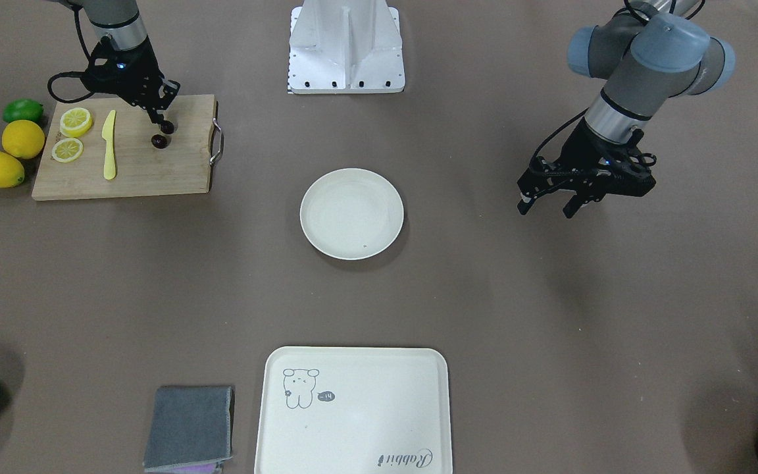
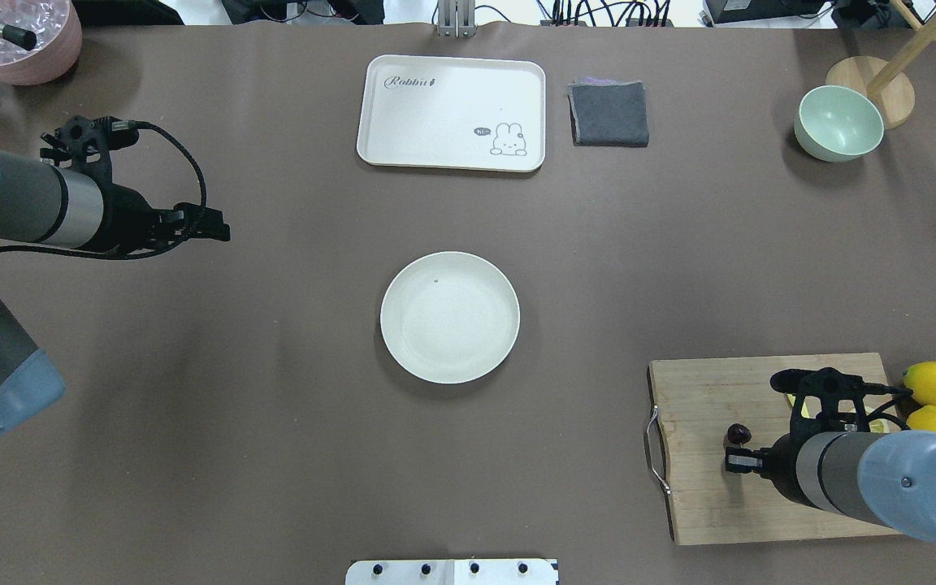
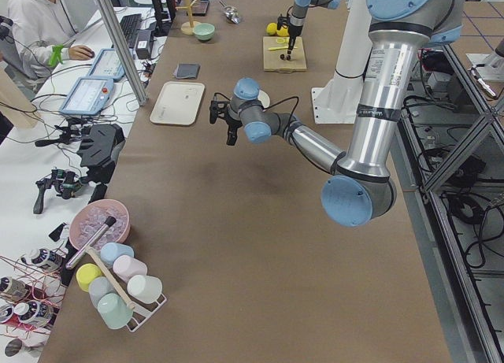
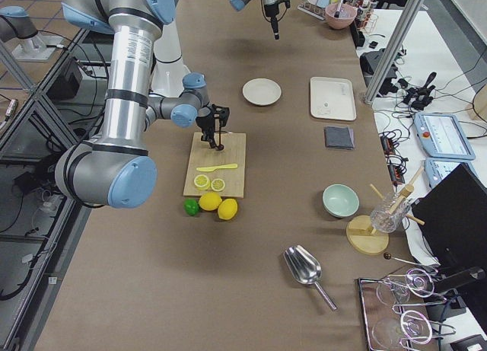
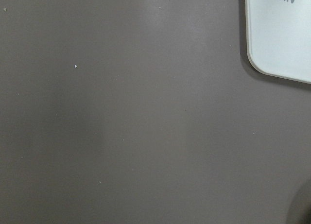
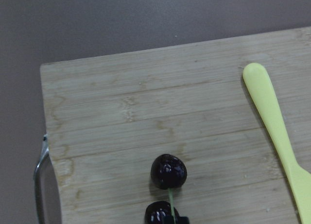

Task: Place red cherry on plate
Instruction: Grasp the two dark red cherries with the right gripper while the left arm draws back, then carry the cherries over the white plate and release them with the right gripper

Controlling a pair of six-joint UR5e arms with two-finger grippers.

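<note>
Red cherry (image 6: 168, 171) is pinched by its stem in right gripper (image 1: 166, 125) jaws, not yet carried to plate (image 1: 353, 214); left gripper (image 1: 548, 205) jaws are spread wide.

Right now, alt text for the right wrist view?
Two dark cherries joined by a thin green stem lie on a wooden cutting board, at the bottom centre. A yellow knife lies at the right, the board's metal handle at the left edge, brown table above.
</note>
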